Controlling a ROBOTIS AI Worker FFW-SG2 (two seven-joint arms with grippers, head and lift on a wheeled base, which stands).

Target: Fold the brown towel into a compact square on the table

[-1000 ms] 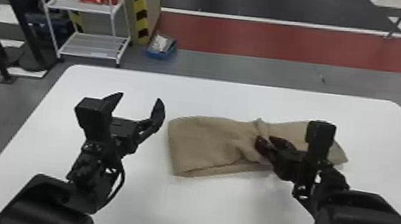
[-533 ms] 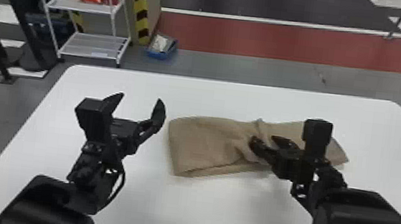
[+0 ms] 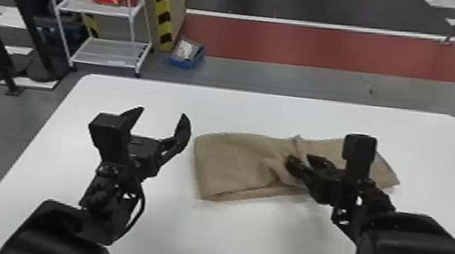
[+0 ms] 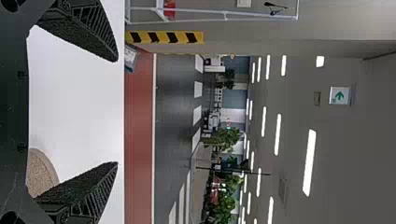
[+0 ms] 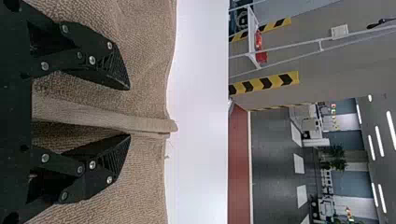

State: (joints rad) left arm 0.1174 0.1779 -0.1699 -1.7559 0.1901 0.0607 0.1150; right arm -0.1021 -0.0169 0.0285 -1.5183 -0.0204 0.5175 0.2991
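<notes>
The brown towel (image 3: 235,158) lies as a long folded strip on the white table, with a raised ridge across its middle. Over that ridge is my right gripper (image 3: 304,161), low against the cloth. In the right wrist view the ridge of the towel (image 5: 102,115) runs between the fingers of my right gripper (image 5: 130,112), which stand apart on either side of it. My left gripper (image 3: 164,115) is held left of the towel, fingers wide apart and holding nothing. The left wrist view has a corner of the towel (image 4: 39,172) beside one finger of my left gripper (image 4: 116,112).
The white table (image 3: 242,241) has rounded far corners. Beyond it on the floor stand a white wire shelf (image 3: 110,49) and a blue box (image 3: 187,54). Black posts rise at the far left.
My right gripper has shifted slightly left over the towel, and its fingers look a little farther apart than before. The left arm has kept still.
</notes>
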